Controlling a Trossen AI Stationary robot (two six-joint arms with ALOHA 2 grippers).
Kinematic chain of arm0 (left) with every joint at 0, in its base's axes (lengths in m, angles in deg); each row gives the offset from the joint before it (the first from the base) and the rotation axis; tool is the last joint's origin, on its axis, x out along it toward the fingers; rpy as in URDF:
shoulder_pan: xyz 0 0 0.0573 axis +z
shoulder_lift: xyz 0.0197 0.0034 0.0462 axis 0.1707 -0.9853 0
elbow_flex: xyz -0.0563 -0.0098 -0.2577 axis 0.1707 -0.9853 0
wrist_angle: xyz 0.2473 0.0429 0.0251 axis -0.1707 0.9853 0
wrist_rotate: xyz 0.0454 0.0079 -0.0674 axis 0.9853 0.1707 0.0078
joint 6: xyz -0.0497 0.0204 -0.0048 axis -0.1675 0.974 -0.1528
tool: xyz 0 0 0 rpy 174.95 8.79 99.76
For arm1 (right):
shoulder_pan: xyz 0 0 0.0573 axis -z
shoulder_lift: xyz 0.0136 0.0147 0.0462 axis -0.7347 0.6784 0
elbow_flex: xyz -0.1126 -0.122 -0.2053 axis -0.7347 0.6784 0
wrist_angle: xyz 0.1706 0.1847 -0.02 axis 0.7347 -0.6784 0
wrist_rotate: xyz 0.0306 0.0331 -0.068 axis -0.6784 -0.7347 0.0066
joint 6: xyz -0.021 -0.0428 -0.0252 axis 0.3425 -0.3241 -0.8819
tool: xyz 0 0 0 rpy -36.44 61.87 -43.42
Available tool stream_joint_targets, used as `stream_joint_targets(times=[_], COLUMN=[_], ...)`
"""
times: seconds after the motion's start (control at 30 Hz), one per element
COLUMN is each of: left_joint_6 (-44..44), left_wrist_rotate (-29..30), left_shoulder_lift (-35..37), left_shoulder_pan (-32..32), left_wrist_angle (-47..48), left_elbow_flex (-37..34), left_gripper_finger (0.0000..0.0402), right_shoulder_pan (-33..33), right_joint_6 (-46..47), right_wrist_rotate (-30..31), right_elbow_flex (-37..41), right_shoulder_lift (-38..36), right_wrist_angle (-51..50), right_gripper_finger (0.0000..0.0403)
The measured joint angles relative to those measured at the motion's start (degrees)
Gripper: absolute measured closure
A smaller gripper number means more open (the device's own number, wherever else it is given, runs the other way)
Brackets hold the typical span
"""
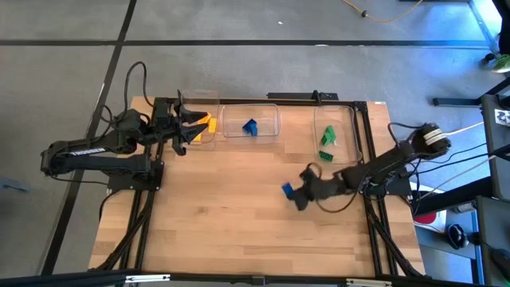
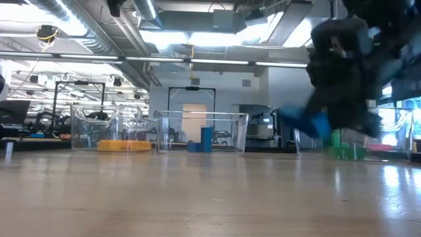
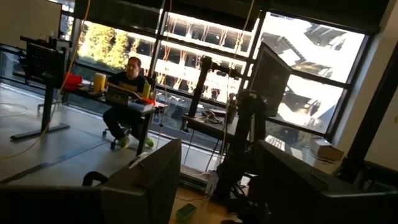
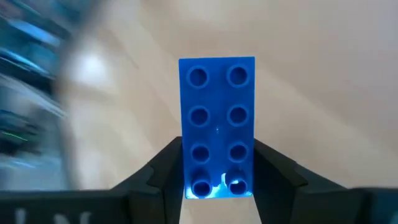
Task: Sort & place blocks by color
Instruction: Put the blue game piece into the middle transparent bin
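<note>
My right gripper (image 1: 292,194) is shut on a blue studded block (image 4: 216,118) above the table's middle right; the block also shows in the high view (image 1: 287,189) and the low view (image 2: 317,124). My left gripper (image 1: 191,126) is open above the left clear bin (image 1: 194,102), which holds yellow blocks (image 1: 204,125). The middle bin (image 1: 250,122) holds blue blocks (image 1: 250,127). The right bin (image 1: 333,134) holds green blocks (image 1: 327,143). My right gripper pinches the blue block's two long sides near one end (image 4: 216,177) between its two fingers. The block sticks out lengthwise beyond the fingertips, its studded face toward the wrist camera. It is lifted clear of the table.
Three clear bins stand in a row along the table's far edge. The wooden table (image 1: 239,223) is bare in front of them. A person sits at a desk in the room beyond, in the left wrist view (image 3: 129,93).
</note>
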Motion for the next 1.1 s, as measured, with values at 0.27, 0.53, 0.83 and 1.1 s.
stream_joint_targets(times=[0.27, 0.53, 0.83, 1.1], left_joint_6=[-2.5, -2.5, -2.5, -2.0], left_wrist_rotate=[-2.4, 0.2, 0.4, 0.9], left_shoulder_lift=[0.0, -0.1, -0.1, -0.1], left_shoulder_pan=[0.0, 0.0, 0.0, 0.0], left_wrist_angle=[-0.1, -0.1, -0.1, -0.1], left_elbow_flex=[0.0, 0.0, 0.0, 0.0], left_gripper_finger=[0.0205, 0.0205, 0.0205, 0.0205], right_shoulder_pan=[13.5, 23.6, 27.6, 27.8], right_joint_6=[-15.8, -34.9, -43.4, -42.2], right_wrist_rotate=[-3.6, -24.5, -28.1, -29.1], right_elbow_flex=[8.6, -10.3, -21.3, -21.5], right_shoulder_lift=[-1.3, -1.3, -1.4, -1.4], right_wrist_angle=[38.0, 28.2, 17.7, 17.5], right_gripper_finger=[0.0259, 0.0260, 0.0259, 0.0260])
